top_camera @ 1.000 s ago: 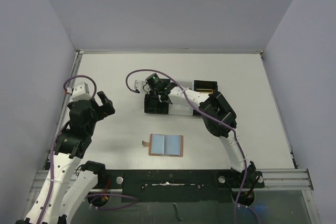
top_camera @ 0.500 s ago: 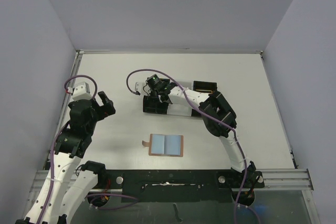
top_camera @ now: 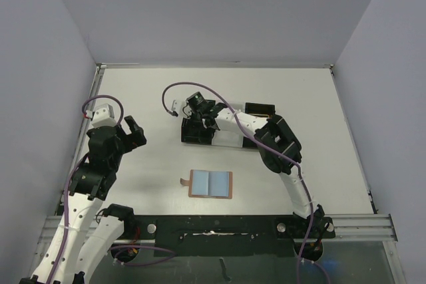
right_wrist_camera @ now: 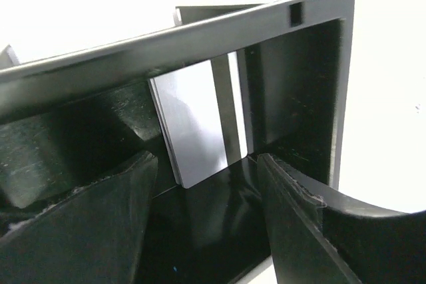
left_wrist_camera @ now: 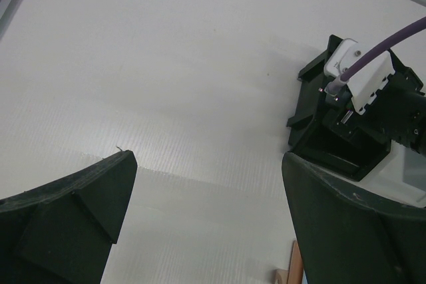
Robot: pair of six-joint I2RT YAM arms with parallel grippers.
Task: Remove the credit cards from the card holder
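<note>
The card holder [top_camera: 211, 183] lies open on the table, blue lining up, with its tab [top_camera: 183, 181] on the left; a tan corner of the card holder [left_wrist_camera: 293, 271] shows in the left wrist view. One silver-grey credit card [right_wrist_camera: 196, 128] leans upright against the wall inside the black left compartment of the tray [top_camera: 189, 136]. My right gripper [top_camera: 200, 114] hangs over that compartment, and in its wrist view the right gripper [right_wrist_camera: 206, 161] is open, its fingers either side of the card without touching it. My left gripper [top_camera: 132, 131] is open and empty, well left of the tray.
The tray [left_wrist_camera: 336, 147] has a white middle section [top_camera: 229, 140] and a black part at the far right [top_camera: 259, 108]. The right arm's purple cable [top_camera: 174, 88] loops above it. Side walls stand to the left and right of the table.
The right gripper's jaws have spread wider and it has shifted slightly away from the near edge over the tray. The left arm and the card holder have not moved.
</note>
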